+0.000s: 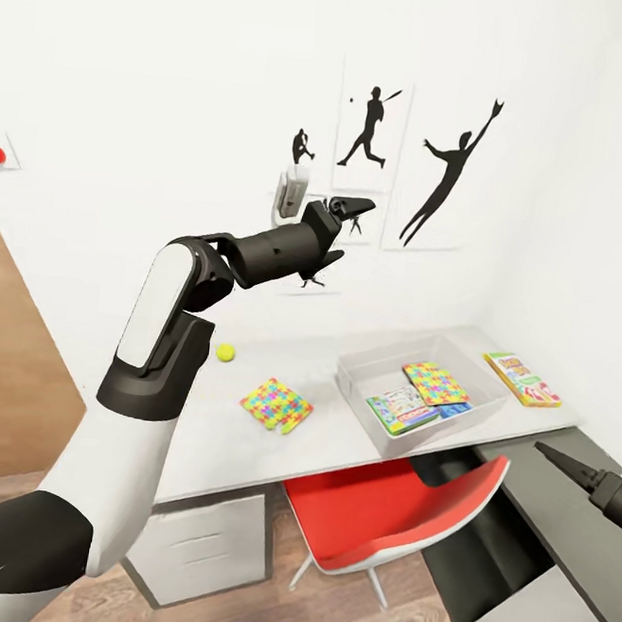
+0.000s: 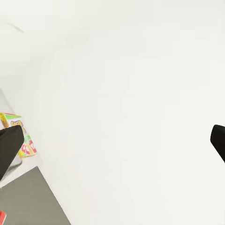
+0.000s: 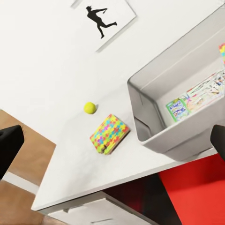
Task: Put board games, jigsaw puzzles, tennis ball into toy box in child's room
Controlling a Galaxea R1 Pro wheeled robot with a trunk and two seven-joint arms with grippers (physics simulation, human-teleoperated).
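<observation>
Bench (image 1: 338, 428): toy box (image 1: 363, 365) part-filled; both grippers' fingers spread, empty — next grab jigsaw puzzle (image 1: 276, 405) w/ right gripper.

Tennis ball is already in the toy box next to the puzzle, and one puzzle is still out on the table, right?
Not quite: the tennis ball is out on the table, near the loose puzzle, as the head view shows. The toy box does hold another puzzle.
</observation>
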